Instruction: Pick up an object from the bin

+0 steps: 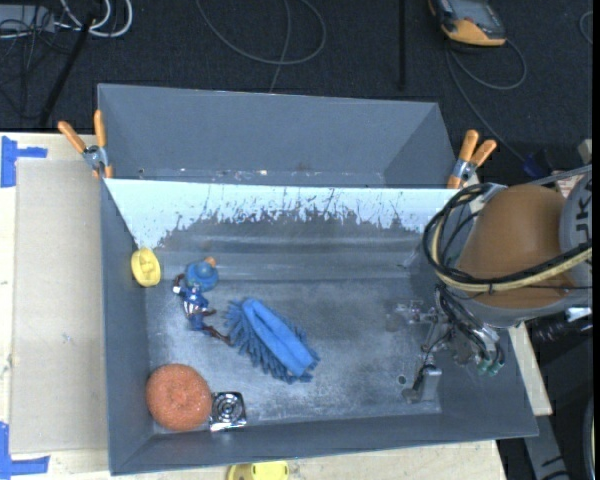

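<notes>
Claw (425,368) at lower right of the bin (280,158), over bare floor; open or closed, cannot tell. Nearest thing, a blue brush (272,340) at lower centre, probably light, bristles soft; grip its stiffer spine.

Bin (360,298): floor bare across the centre and centre-right of the frame, from back wall to front wall. Obstructions cluster at the left: a yellow piece (145,267) against the left wall, a blue figure (194,288) just beside it, and a blue brush (272,339) lying diagonally towards the centre. The lower left corner is taken by an orange scouring ball (178,396), with a small metal item (227,409) just beside it. A narrow lane separates brush and ball. Pincer (418,383) and arm (510,238) occupy the right side.
</notes>
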`<state>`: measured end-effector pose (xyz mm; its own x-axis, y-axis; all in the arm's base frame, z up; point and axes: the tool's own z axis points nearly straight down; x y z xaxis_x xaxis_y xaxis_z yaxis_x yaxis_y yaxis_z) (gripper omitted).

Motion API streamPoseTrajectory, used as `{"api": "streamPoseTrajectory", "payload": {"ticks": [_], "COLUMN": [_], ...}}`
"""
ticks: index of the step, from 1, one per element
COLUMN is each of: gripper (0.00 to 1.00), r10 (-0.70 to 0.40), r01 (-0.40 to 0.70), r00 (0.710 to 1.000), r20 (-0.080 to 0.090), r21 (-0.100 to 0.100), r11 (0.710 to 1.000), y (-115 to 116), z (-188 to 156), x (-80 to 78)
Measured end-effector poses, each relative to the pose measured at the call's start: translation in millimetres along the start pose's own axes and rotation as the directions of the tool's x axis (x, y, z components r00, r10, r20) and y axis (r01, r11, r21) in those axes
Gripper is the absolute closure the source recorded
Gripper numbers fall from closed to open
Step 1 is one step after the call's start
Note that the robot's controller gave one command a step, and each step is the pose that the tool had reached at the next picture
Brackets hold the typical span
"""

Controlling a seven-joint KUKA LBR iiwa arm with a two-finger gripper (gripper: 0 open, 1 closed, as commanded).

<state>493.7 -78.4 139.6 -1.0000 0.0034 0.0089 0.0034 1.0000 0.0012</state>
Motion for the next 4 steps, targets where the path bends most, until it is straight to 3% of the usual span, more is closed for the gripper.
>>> {"api": "streamPoseTrajectory", "payload": {"ticks": [1,2,3,4], "gripper": [0.00,0.00,0.00,0.00], "r10": [-0.003,0.013,-0.003,-0.097], "r01": [0.003,-0.013,0.003,0.097], "r00": [1.000,1.000,1.000,0.995], "r20": [0.007,0.014,0.003,0.010], "r21": [0.001,0.001,-0.002,0.003], "r11": [1.000,1.000,1.000,0.995], "y": [0,54,71,90], "z": [-4,48,64,62], "x": [-1.7,-39.3,-49.7,-56.8]}}
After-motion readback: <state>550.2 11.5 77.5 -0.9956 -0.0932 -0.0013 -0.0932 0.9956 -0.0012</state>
